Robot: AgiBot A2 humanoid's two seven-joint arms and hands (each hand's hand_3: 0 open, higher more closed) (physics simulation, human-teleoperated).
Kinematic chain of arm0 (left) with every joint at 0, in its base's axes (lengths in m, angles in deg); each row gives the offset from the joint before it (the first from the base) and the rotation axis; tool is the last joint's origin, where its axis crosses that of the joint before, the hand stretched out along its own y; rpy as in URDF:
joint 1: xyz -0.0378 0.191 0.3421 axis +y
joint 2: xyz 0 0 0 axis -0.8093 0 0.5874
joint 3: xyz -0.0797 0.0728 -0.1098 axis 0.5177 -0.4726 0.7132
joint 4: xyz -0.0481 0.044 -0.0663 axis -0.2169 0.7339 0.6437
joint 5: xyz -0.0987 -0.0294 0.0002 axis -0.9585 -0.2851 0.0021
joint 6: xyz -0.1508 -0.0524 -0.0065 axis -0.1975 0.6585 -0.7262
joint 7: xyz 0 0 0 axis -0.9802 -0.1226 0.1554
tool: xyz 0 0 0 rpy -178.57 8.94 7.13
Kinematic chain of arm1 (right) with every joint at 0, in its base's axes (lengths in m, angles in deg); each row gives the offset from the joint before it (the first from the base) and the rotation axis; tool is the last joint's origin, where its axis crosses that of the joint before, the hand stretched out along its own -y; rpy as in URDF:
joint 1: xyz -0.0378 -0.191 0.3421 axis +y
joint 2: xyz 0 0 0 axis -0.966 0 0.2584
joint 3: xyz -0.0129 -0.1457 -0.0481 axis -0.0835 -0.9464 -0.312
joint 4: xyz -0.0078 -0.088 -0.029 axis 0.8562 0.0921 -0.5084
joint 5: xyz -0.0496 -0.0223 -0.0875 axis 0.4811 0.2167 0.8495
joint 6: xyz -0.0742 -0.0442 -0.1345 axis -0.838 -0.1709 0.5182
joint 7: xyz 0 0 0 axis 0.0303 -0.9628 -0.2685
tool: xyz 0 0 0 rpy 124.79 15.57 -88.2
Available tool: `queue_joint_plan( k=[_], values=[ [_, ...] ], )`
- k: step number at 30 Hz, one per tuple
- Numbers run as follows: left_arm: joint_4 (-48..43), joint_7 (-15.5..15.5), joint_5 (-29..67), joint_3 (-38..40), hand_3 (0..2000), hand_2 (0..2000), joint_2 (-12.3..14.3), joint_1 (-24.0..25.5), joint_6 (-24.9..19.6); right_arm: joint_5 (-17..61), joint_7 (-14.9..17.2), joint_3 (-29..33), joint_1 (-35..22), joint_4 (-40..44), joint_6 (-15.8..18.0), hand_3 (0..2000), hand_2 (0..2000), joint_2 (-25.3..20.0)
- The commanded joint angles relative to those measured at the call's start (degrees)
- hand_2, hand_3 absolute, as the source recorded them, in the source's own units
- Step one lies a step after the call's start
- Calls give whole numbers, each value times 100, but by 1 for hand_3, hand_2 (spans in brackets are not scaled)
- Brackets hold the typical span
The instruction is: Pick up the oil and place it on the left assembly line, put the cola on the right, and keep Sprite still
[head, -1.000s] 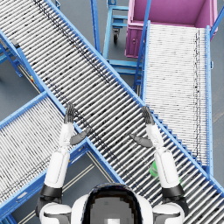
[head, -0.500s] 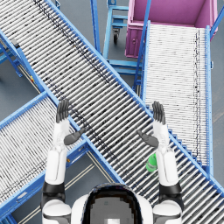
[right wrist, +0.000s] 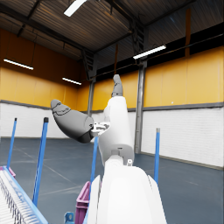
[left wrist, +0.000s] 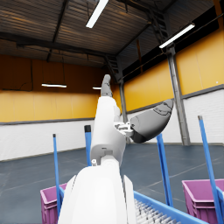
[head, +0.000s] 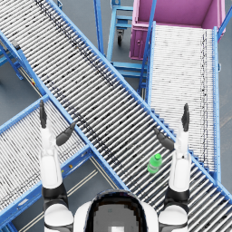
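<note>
Sprite bottle (head: pixel 154 163): on central assembly line (head: pixel 90 95), about midway between its edges at the near end. Left robot hand (head: pixel 49 130) and right robot hand (head: pixel 180 136): raised, fingers wide, empty. Leave bottle untouched; route right forearm clear of it.

The head camera looks steeply down on the roller conveyors (head: pixel 104 104). The wrist cameras sit close behind the left hand (left wrist: pixel 111 122) and right hand (right wrist: pixel 116 118), tilted up toward the ceiling (left wrist: pixel 65 26). The head view also takes in both hands.

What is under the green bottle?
The green bottle lies on the grey rollers of the diagonal conveyor. The rollers directly beneath it are hidden by the bottle itself.
</note>
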Motion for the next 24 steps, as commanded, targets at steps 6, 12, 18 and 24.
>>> queue_joint_plan(
  k=[6,12,18,24],
  values=[
    [-136,0,287,-4,0,0,9,-69,0,206,0,415,-118,30,0,0,0,6],
    [-181,0,326,-47,0,0,37,-36,0,232,0,430,-29,-26,0,0,0,-30],
    [-208,0,332,-29,0,0,54,-62,0,236,0,405,-26,-6,0,0,0,-41],
    [-256,0,332,-18,0,0,85,33,0,236,0,350,-19,34,0,0,0,-55]
  ],
)
